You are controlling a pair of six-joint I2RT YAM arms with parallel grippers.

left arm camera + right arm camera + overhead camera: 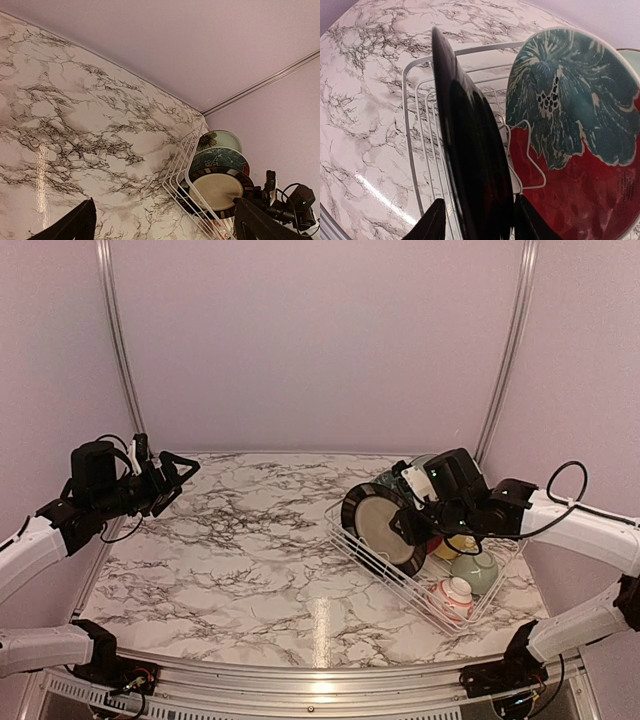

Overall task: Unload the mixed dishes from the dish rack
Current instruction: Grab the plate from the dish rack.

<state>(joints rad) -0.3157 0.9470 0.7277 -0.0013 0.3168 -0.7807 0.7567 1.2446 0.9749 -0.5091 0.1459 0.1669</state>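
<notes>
The white wire dish rack stands at the right of the table. The black-rimmed cream plate stands upright at its front, with the red-and-teal floral plate and the pale green plate behind it. A yellow mug, a pale green bowl and a small white-and-red patterned bowl sit in the rack's near part. My right gripper is closing on the black-rimmed plate's top edge, with the floral plate just behind it. My left gripper is open and empty, high above the table's left side.
The marble table is walled by lilac panels at the back and sides. The left wrist view shows the rack and its plates from afar, with the right arm's wrist beside them.
</notes>
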